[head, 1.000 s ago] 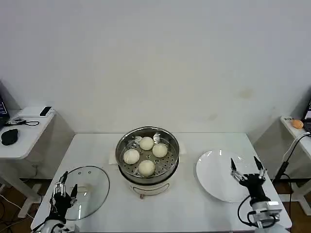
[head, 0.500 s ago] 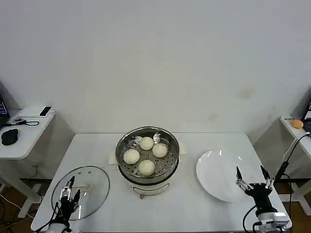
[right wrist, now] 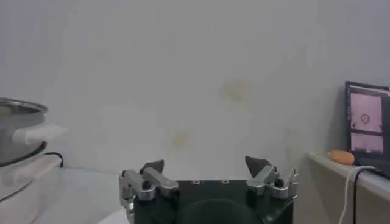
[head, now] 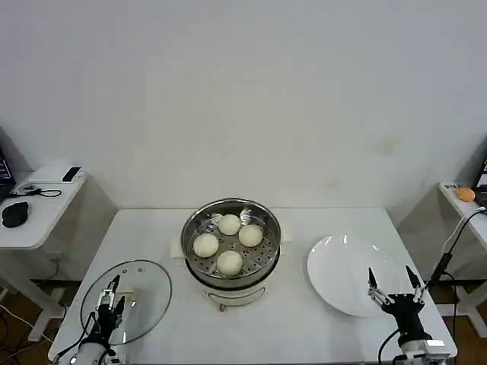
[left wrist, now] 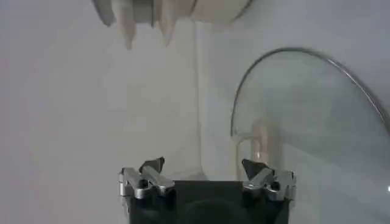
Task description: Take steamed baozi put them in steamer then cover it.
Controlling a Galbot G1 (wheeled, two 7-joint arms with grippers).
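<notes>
Steel, glass, matt white top

Steamer (head: 230, 245): polished stainless steel, shiny wall and rim, perforated metal tray inside, smooth white base under it. Baozi (head: 229, 261) on the tray: smooth, matt, cream-white skin. Left of the steamer, cover (head: 127, 299): clear glass, glossy with glints, thin metal rim, whitish plastic-looking handle. Right of the steamer, plate (head: 351, 275): glossy white, ceramic or plastic cannot be told, bright highlights near its far edge. Table (head: 304, 327) under all: matt white, smooth. Left gripper (left wrist: 207, 181) and right gripper (right wrist: 208, 179): dark matt body, bare grey metal finger links, black tips.
</notes>
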